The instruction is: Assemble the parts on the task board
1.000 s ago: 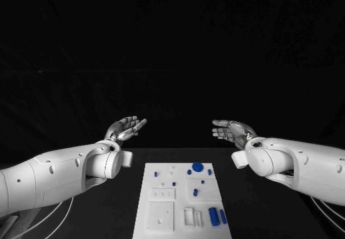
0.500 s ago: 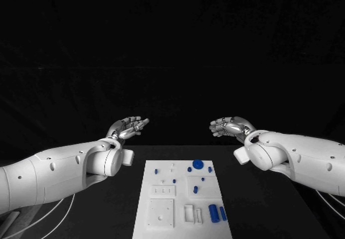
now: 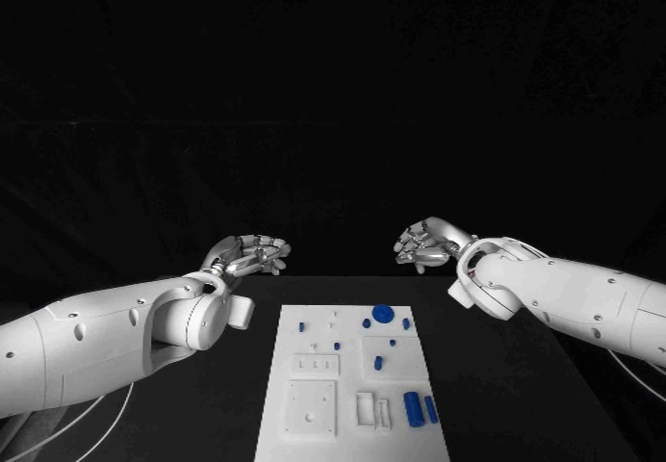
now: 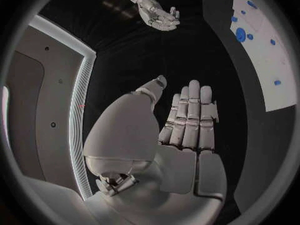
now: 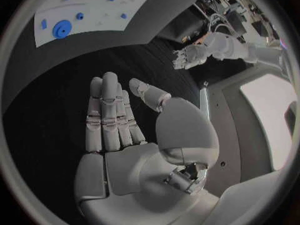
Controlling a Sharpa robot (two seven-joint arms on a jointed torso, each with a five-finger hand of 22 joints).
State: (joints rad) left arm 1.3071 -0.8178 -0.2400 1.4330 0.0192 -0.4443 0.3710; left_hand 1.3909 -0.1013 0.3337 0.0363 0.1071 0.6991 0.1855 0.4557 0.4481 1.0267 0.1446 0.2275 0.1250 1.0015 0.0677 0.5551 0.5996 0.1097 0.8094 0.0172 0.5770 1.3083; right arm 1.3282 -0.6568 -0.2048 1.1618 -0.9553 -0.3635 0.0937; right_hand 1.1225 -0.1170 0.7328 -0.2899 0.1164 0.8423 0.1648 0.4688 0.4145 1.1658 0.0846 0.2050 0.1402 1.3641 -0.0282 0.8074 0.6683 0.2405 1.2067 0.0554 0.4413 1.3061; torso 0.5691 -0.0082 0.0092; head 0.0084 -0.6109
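- Parts (image 3: 412, 412) lie loose on the board (image 3: 313, 419), nothing visibly assembled yet.
- Left hand (image 3: 250, 256) and right hand (image 3: 423, 243) hover beyond it, fingers apart, holding nothing.

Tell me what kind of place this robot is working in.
Probably a robotics lab or test bench: a black table against a dark backdrop, a white task board holding small blue parts, and, in the right wrist view, cluttered equipment with cables at the room's edge.
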